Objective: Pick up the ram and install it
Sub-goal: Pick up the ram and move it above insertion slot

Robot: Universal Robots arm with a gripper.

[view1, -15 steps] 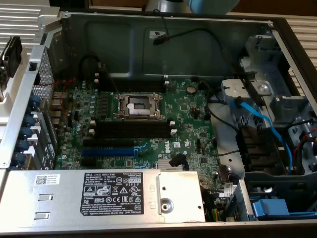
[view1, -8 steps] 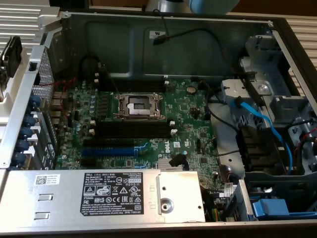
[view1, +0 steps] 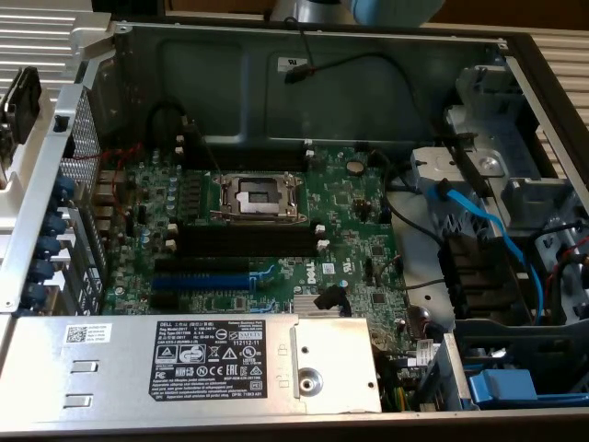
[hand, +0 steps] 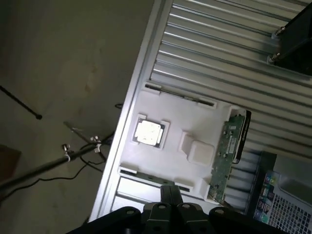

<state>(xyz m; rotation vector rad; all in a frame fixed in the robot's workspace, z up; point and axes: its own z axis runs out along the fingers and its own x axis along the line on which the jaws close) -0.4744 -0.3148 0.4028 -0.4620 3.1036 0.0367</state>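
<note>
The ram (hand: 225, 156) is a thin dark-green stick. It lies along one edge of a white tray (hand: 180, 112) on a ribbed metal table. My gripper (hand: 170, 194) hovers high above the tray's near edge, shut and holding nothing, well apart from the ram. In the exterior view the open computer case shows the green motherboard (view1: 350, 212) with its long black memory slots (view1: 247, 241) lying bare just below the CPU socket (view1: 259, 196).
A square silver CPU chip (hand: 148, 132) sits in the tray's other pocket. A blue expansion slot (view1: 202, 275), the power supply (view1: 184, 364), blue cables (view1: 479, 226) and drive bays crowd the case. Part of the arm (view1: 368, 9) shows at the case's far wall.
</note>
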